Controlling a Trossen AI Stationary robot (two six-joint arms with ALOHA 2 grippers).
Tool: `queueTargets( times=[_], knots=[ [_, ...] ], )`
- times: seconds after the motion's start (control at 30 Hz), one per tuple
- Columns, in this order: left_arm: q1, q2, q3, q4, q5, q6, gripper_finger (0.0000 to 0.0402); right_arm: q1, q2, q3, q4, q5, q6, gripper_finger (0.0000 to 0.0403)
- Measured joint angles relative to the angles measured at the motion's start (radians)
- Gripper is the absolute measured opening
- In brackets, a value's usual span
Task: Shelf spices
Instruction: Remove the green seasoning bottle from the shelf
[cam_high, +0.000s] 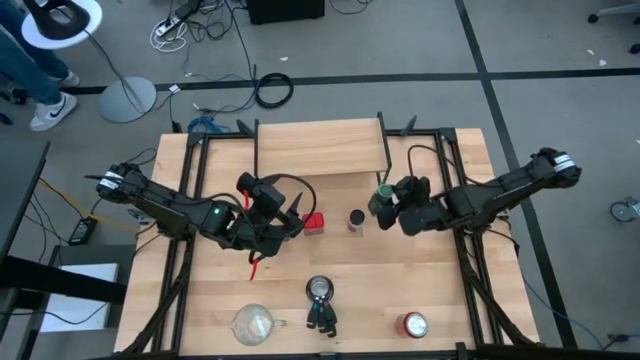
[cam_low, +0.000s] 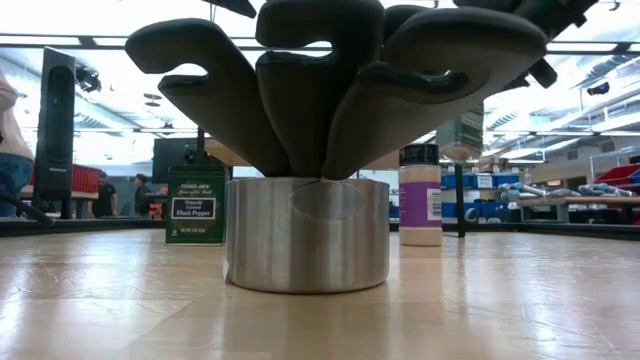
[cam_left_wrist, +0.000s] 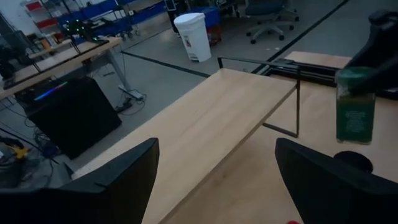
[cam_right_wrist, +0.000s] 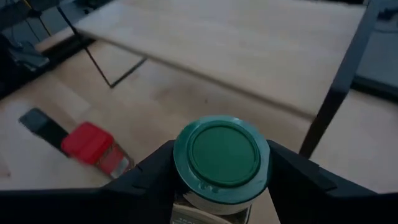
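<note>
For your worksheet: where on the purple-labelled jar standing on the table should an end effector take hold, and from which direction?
Grip the purple-labelled jar across its round body just under the dark lid, coming down from above. It stands upright, apart from the red tin, so its sides look open; the left end effector is the free one.

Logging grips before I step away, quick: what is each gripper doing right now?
Left gripper: open, holding nothing, facing the shelf.
Right gripper: shut on the green jar, held off the table beside the shelf.
</note>
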Motion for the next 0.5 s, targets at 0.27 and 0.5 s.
queueTargets(
  times=[0.27,0.5],
  knots=[
    [0.0,0.0,0.0,-0.005,0.047,-0.024,0.0325,0.048,0.087,0.0,-0.206,-0.002,0.264,0.0204],
    [0.0,0.0,0.0,-0.008,0.053,-0.023,0.0325,0.081,0.209,-0.001,-0.275,-0.003,0.454,0.0204]
  ],
)
